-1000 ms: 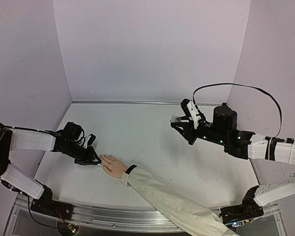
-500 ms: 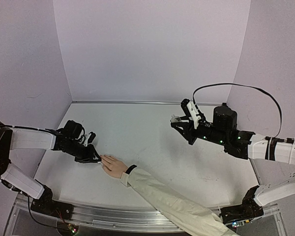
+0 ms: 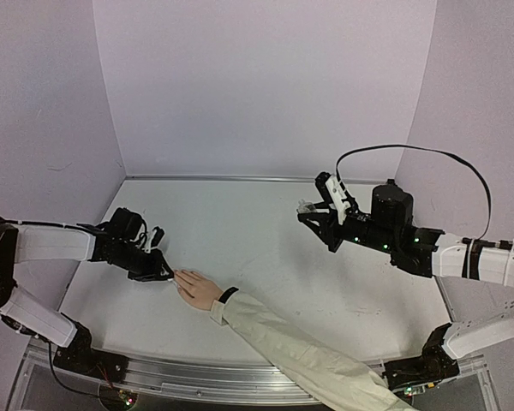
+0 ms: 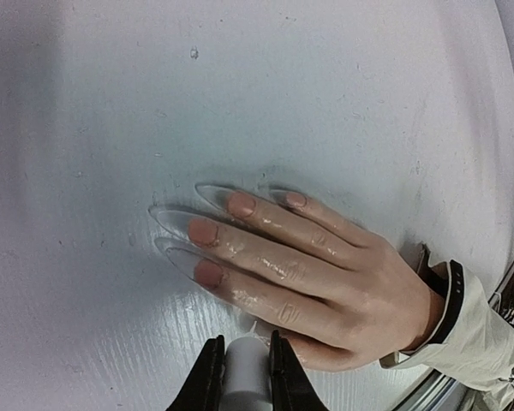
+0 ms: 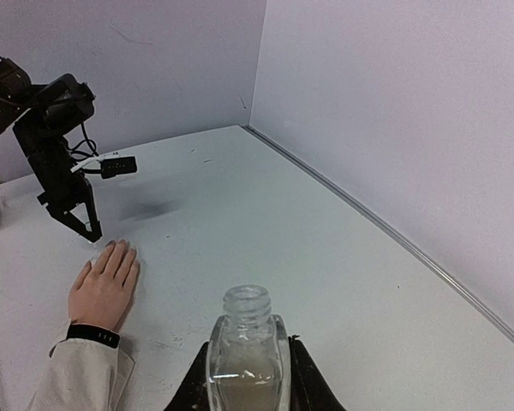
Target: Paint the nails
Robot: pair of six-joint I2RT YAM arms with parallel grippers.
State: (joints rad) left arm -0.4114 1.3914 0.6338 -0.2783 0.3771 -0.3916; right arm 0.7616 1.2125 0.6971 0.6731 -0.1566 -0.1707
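Note:
A light-skinned hand (image 3: 199,289) lies flat on the white table, with a black wristband (image 3: 229,294) and a cream sleeve (image 3: 300,351). In the left wrist view the nails (image 4: 203,229) are pinkish under long clear tips, fingers pointing left. My left gripper (image 4: 242,360) is shut on a white brush cap (image 4: 246,377); its fine tip meets the lowest finger's near side. In the top view that left gripper (image 3: 164,277) sits at the fingertips. My right gripper (image 5: 247,381) is shut on an open glass polish bottle (image 5: 247,351), held upright above the table at the right (image 3: 308,208).
Lilac walls close the table at the back and both sides. The left arm (image 5: 60,171) shows far off in the right wrist view. A black cable (image 3: 411,150) loops above the right arm. A metal rail (image 3: 197,372) runs along the near edge.
My left gripper has shifted slightly up and to the left at the fingertips, its wrist turning a little. The hand and the right arm have stayed still.

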